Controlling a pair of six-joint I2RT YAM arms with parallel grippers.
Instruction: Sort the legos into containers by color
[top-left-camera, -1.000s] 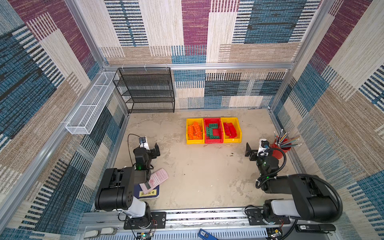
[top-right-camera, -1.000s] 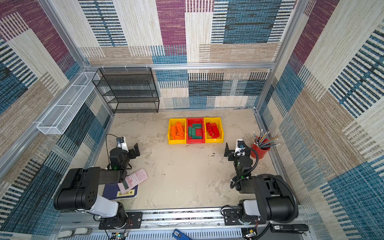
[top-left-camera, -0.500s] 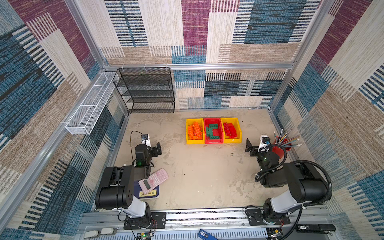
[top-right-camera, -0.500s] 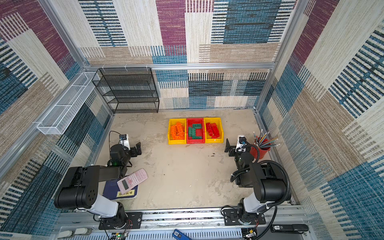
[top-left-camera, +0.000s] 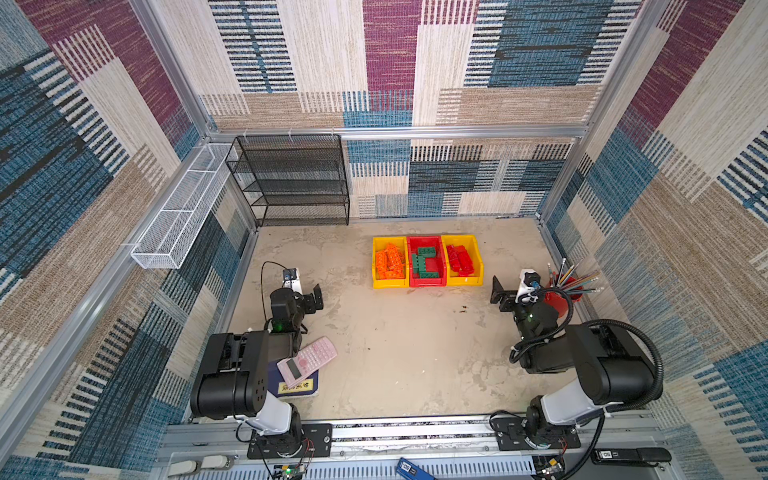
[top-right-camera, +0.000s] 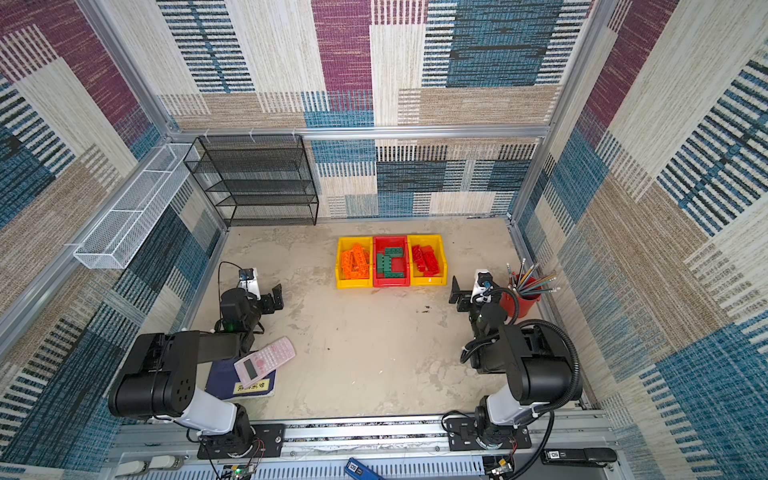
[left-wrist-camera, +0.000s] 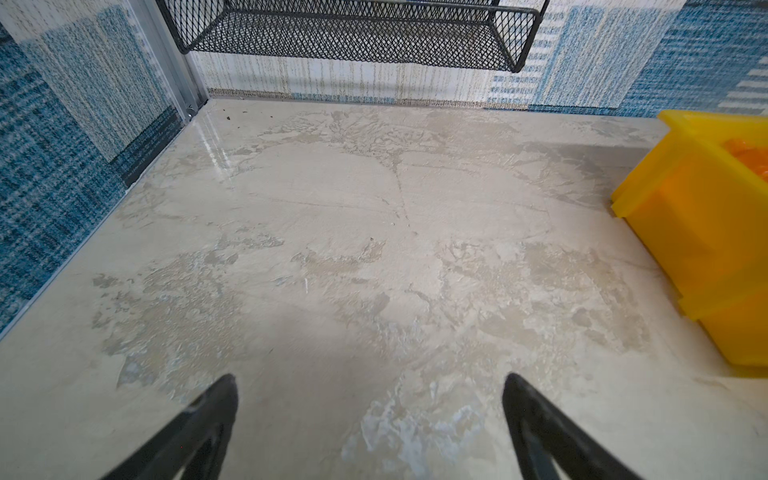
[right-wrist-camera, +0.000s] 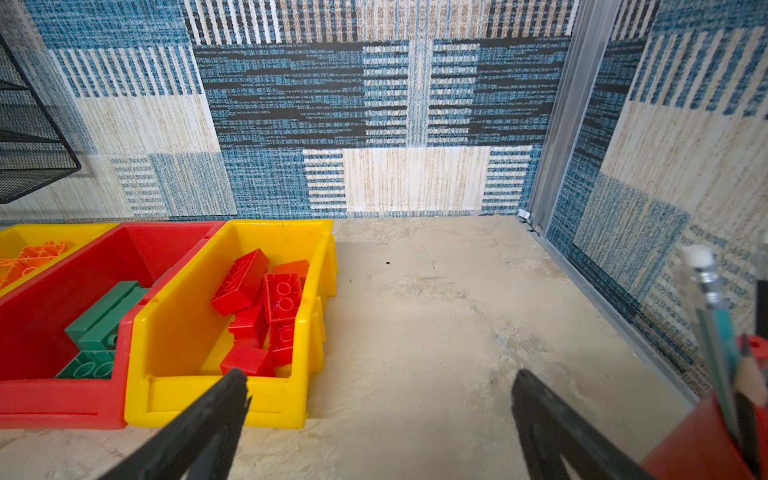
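Room: patchwork carpet walls around a mottled grey table (top-left-camera: 395, 353). A black mesh shelf (top-left-camera: 291, 183) stands at the back, well left of the red bin (top-left-camera: 427, 283).
Left gripper (left-wrist-camera: 370, 376): well left of the red bin and nearer the robot, low over bare table. Its fingers are spread wide with nothing between them.
Calculator (top-left-camera: 306, 365): pink, lying on a dark notebook (top-left-camera: 297, 388), left of the red bin and much nearer the robot.
Left yellow bin (top-left-camera: 390, 284): set against the red bin's left side, holding only orange legos (top-left-camera: 390, 262).
Red bin: middle of the row, holding the green legos (top-left-camera: 424, 262).
Right yellow bin (top-left-camera: 464, 282): set against the red bin's right side, holding the red legos (top-left-camera: 460, 259).
Right gripper (right-wrist-camera: 380, 372): right of the red bin and nearer the robot, fingers wide apart and empty.
Pencil cup (top-left-camera: 559, 299): red, further right of the red bin, just beside the right gripper.
Loose bricks: none visible on the table, though the arms hide some of it.
Step in hand: the sorting looks finished, so what is left is probably a last check and parking the arms.
Doing it well: keep both grippers clear of the red bin's row so nothing gets nudged. Move the right arm carefully past the pencil cup.
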